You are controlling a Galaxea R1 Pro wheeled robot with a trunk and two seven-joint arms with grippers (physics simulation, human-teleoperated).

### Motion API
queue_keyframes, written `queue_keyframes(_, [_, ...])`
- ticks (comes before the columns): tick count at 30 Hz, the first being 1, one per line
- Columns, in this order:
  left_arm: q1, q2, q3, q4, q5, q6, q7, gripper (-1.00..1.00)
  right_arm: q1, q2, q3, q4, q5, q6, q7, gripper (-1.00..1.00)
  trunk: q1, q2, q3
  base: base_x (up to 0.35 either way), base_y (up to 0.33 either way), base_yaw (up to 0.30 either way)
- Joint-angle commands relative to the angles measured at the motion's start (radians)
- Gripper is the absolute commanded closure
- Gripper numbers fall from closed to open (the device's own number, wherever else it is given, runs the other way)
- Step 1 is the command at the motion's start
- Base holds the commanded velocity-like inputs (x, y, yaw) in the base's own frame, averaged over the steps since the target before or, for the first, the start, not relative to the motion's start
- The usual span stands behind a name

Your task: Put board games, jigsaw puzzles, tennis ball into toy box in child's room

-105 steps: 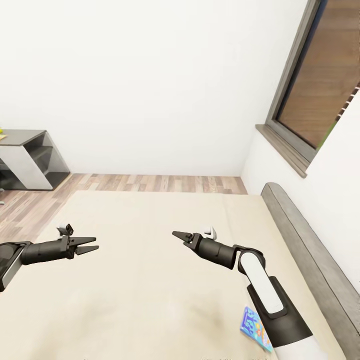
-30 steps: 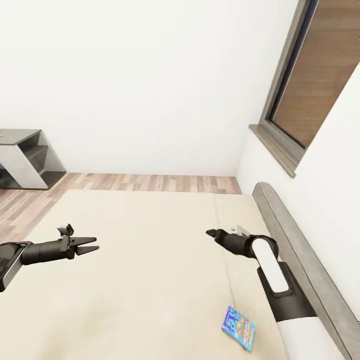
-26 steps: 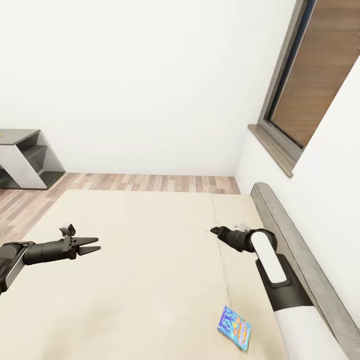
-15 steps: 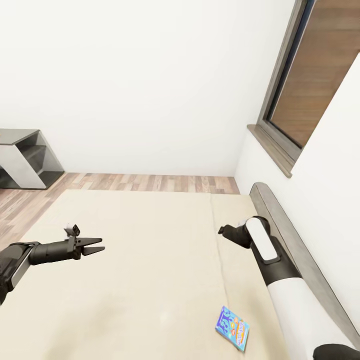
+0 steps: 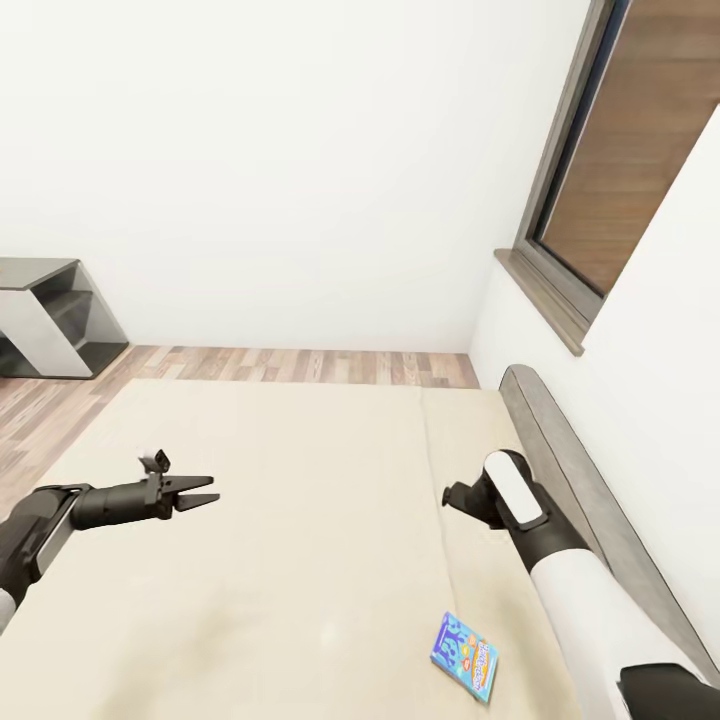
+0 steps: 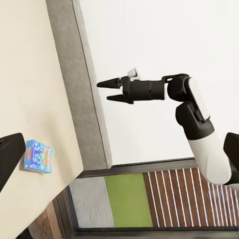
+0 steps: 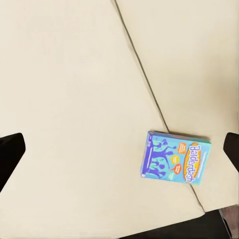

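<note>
- Small blue flat board game box (image 7: 176,162) reads "Balderdash" in white lettering on an orange oval; it lies flat on the plain beige mattress of the bed (image 5: 300,520), near the grey headboard (image 5: 570,470), on top of a mattress seam.
- Left gripper (image 5: 200,494): fingers apart, holding nothing, hovering over the mattress well away from the box (image 5: 465,655).
- Right gripper (image 6: 109,90): fingers apart, empty, above the box.
- Versus half a second ago: right forearm has folded back and its gripper tilted down; left gripper has edged forward; box hasn't moved.
</note>
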Motion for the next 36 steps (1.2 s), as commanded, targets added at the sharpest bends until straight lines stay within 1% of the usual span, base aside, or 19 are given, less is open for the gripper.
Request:
queue_keyframes(1, [-0.001,0.000,-0.003,0.000,0.002,0.011,-0.004,-1.00,0.001,-0.002,0.004,0.003,-0.009,0.002,-0.009,-1.00,0.001,-0.002,-0.002,0.000,0.000,0.000])
queue_keyframes(4, [-0.001,-0.002,-0.003,0.000,0.002,0.011,-0.004,-1.00,0.005,-0.006,0.006,0.010,-0.010,0.003,-0.007,-1.00,0.001,-0.002,-0.002,0.000,0.000,0.000])
queue_keyframes(12, [-0.001,-0.008,-0.003,0.000,0.003,0.009,-0.004,-1.00,0.010,-0.035,0.008,0.020,-0.010,0.003,-0.003,-1.00,0.001,-0.002,-0.006,0.000,0.000,0.000])
queue_keyframes(13, [-0.001,-0.008,-0.003,0.000,0.003,0.009,-0.004,-1.00,0.010,-0.035,0.008,0.020,-0.010,0.003,-0.003,-1.00,0.001,-0.002,-0.007,0.000,0.000,0.000])
queue_keyframes(14, [-0.001,-0.012,-0.003,-0.001,0.003,0.009,-0.004,-1.00,0.010,-0.044,0.009,0.021,-0.010,0.002,-0.002,-1.00,0.001,-0.002,-0.008,0.000,0.000,0.000])
queue_keyframes(20, [-0.001,-0.026,-0.004,-0.004,0.003,0.010,-0.004,-1.00,0.008,-0.076,0.009,0.023,-0.010,-0.004,0.002,-1.00,0.001,-0.002,-0.017,0.000,0.000,0.000])
queue_keyframes(26, [-0.001,-0.041,-0.005,-0.007,0.003,0.010,-0.004,-1.00,0.007,-0.086,0.009,0.025,-0.009,-0.008,0.009,-1.00,0.001,-0.002,-0.027,0.000,0.000,0.000])
queue_keyframes(30, [-0.001,-0.049,-0.005,-0.011,0.004,0.011,-0.004,-1.00,0.007,-0.088,0.009,0.030,-0.008,-0.011,0.015,-1.00,0.001,-0.002,-0.033,0.000,0.000,0.000])
queue_keyframes(36, [0.000,-0.053,-0.006,-0.046,0.006,0.017,-0.004,-1.00,0.007,-0.088,0.009,0.033,-0.008,-0.014,0.018,-1.00,0.001,-0.002,-0.043,0.000,0.000,0.000])
